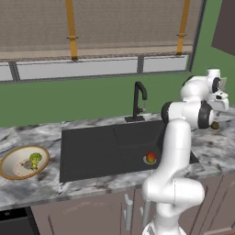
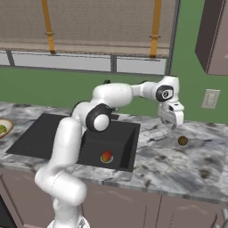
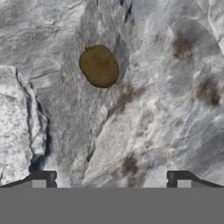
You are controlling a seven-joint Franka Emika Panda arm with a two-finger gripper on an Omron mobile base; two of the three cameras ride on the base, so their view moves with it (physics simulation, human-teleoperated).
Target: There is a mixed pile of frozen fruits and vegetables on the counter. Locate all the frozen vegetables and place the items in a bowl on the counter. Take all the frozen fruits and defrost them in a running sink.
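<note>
A small brown round fruit [image 3: 99,66] lies on the marble counter [image 3: 153,109], straight ahead of my open gripper [image 3: 111,179] with nothing between the fingertips [image 3: 43,178]. From the base, the gripper [image 2: 171,120] hangs just above and left of that brown fruit [image 2: 182,140], right of the sink. The red-orange fruit [image 1: 150,157] rests in the black sink [image 1: 92,151] near its front right corner. The bowl [image 1: 42,171] at the far left holds the green broccoli [image 1: 35,159] and the brownish-grey lump [image 1: 26,164].
A tall black faucet [image 1: 139,98] stands behind the sink. A green wall with a window runs along the back. A wall socket [image 2: 210,99] and a brown upper cabinet [image 2: 214,35] sit beyond the counter's right stretch [image 2: 178,164].
</note>
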